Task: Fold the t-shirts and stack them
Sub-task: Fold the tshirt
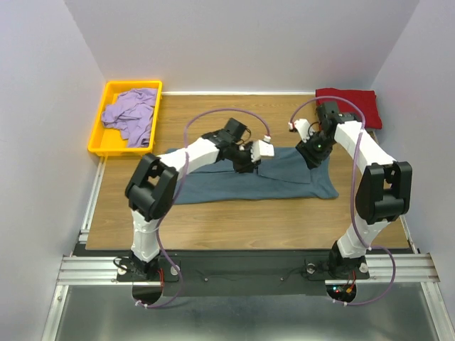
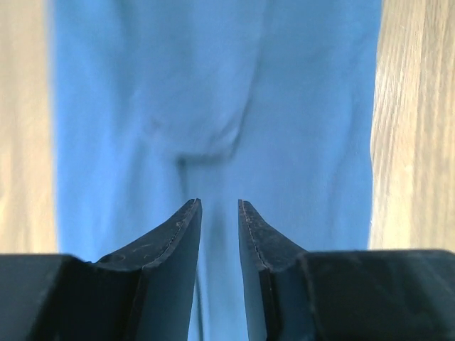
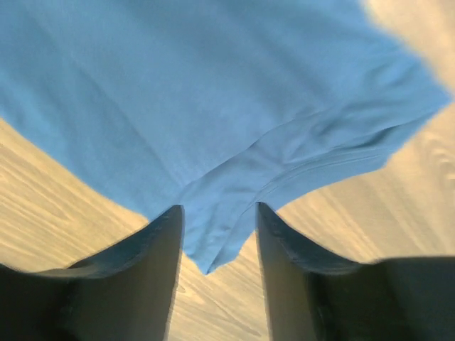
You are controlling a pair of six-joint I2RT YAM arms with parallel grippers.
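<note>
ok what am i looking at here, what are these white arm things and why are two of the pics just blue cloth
These are two robot arms bolted at the near edge of a wooden table, seen from above. The other two pictures come from cameras on each wrist, looking past their dark fingers. A blue-grey t-shirt lies spread mid-table; both the left gripper and the right gripper sit over it, jaws apart, gripping nothing. A lavender t-shirt lies crumpled in a yellow tray, and a folded red t-shirt sits at the far right corner.

We worked in a lab test cell: plain white walls (image 1: 43, 85) boxed in a wooden table (image 1: 234, 220), with both arms bolted to an aluminium rail (image 1: 242, 268).
</note>
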